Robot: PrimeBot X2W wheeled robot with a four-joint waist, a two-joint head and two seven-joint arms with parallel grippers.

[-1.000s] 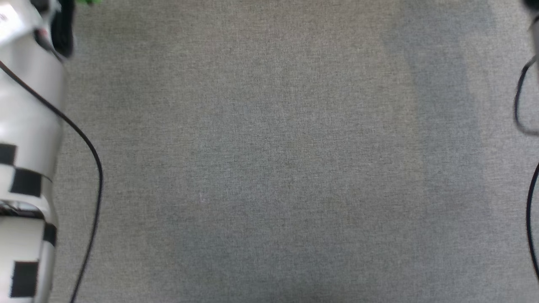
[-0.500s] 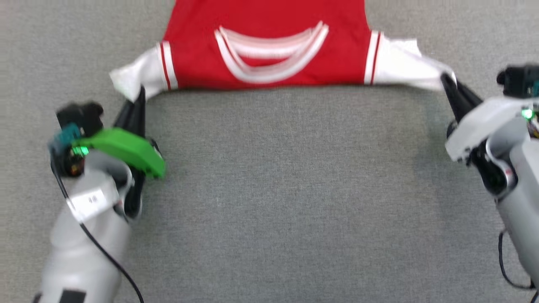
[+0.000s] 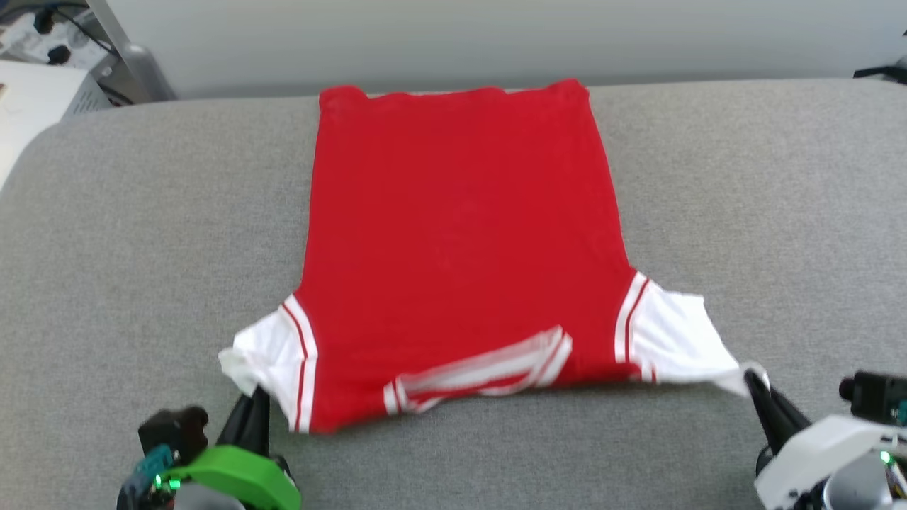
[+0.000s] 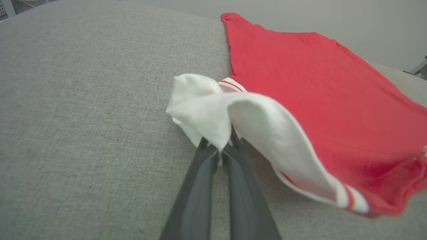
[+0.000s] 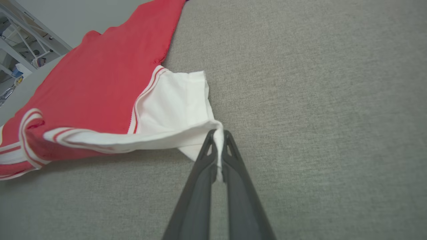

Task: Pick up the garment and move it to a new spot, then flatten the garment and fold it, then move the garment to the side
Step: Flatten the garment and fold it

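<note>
The garment (image 3: 460, 234) is a red jersey with white short sleeves and striped trim, spread plain side up on the grey cushioned surface (image 3: 142, 227), hem toward the far edge and collar toward me. My left gripper (image 3: 249, 397) is shut on the white sleeve at the lower left, and the left wrist view has its gripper (image 4: 220, 146) pinching that bunched sleeve (image 4: 206, 110). My right gripper (image 3: 750, 379) is shut on the other sleeve's tip at the lower right, where the right wrist view's gripper (image 5: 218, 136) clamps the white cloth (image 5: 173, 106). The shoulder edge is lifted slightly off the surface.
The grey surface's rounded far edge (image 3: 708, 81) meets a pale wall. A white cabinet with cables (image 3: 42, 78) stands off the far left corner. Bare grey fabric lies on both sides of the garment.
The head camera has tilted up, bringing the whole garment and the far edge into view. Both grippers keep hold of the sleeves throughout.
</note>
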